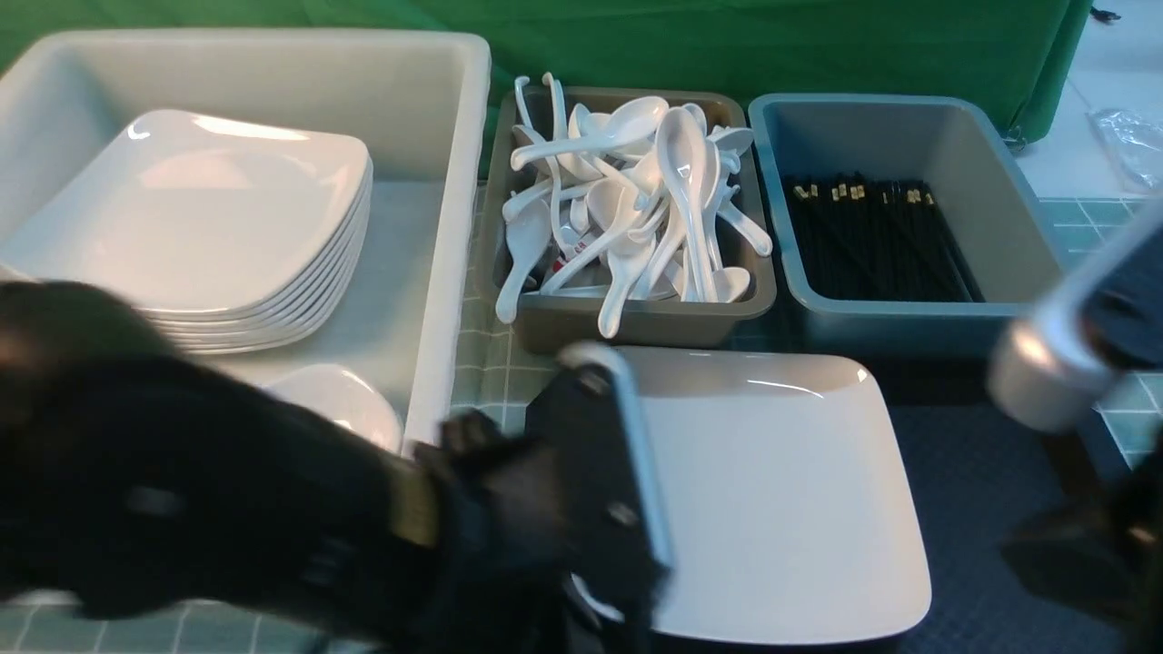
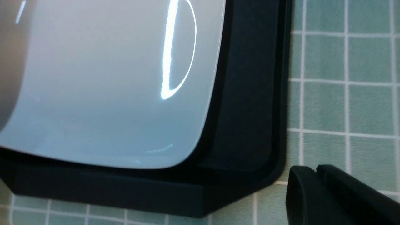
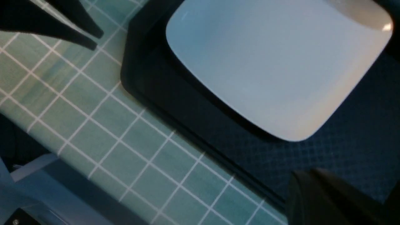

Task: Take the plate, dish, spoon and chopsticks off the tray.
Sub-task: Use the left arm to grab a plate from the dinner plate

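Just beside the left tool, the plate lies flat on the tray, its rim probably the intended grip. Both this tool and the right tool are shut.

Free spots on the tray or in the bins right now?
Bare tray floor right of the plate. White bin: open floor between plate stack and right wall. Spoon bin crammed; chopstick bin has room beside its chopsticks.
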